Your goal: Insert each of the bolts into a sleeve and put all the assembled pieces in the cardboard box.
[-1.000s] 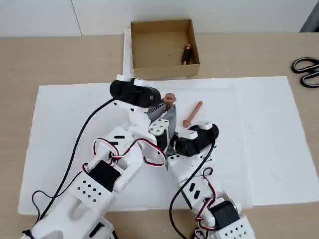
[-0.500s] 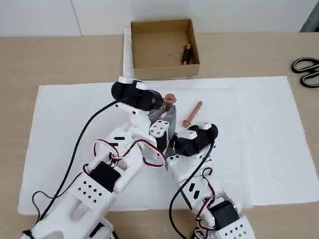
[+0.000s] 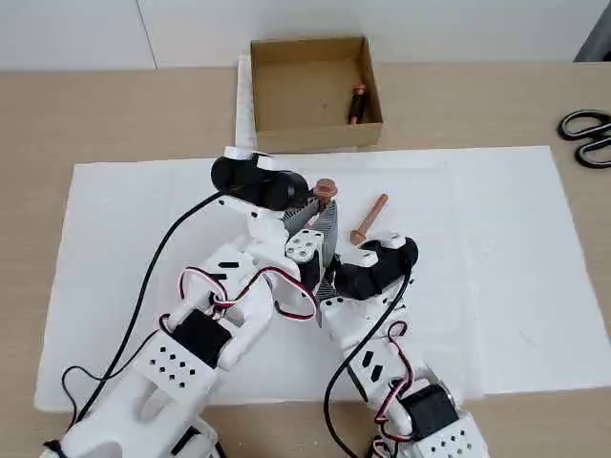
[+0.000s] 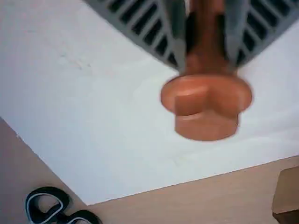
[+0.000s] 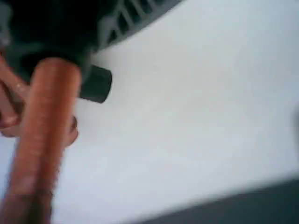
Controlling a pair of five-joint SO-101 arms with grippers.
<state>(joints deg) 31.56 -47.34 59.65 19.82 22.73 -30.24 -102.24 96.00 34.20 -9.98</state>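
- Your left gripper (image 4: 205, 51) is clenching on a copper bolt (image 4: 205, 106). In the left wrist view, its grey fingers (image 4: 174, 28) are pressing the shank from both sides, and the hex head is sticking out past the tips.
- In the high view, that held bolt is sitting just above and right of the frame's centre, over the white sheet (image 3: 496, 267), with its head pointing toward the top of the frame.
- Your right gripper (image 3: 329, 239) is sitting directly below the left one in the high view, touching or almost touching it. You cannot tell whether it is grasping anything.
- A threaded shaft (image 5: 44, 140) is running up the left side of the right wrist view into a dark blurred mass; you cannot tell which bolt it belongs to.
- A second bolt (image 3: 368, 219) is lying loose on the sheet, just right of the grippers and tilted toward the upper right.
- The cardboard box (image 3: 310, 46) is standing at the top centre on the table (image 3: 95, 105), touching the sheet's upper edge.
- One assembled piece (image 3: 356, 103) is lying inside the box, against its right wall.
- Scissors (image 3: 584, 138) are lying at the right edge, well apart from the arms.
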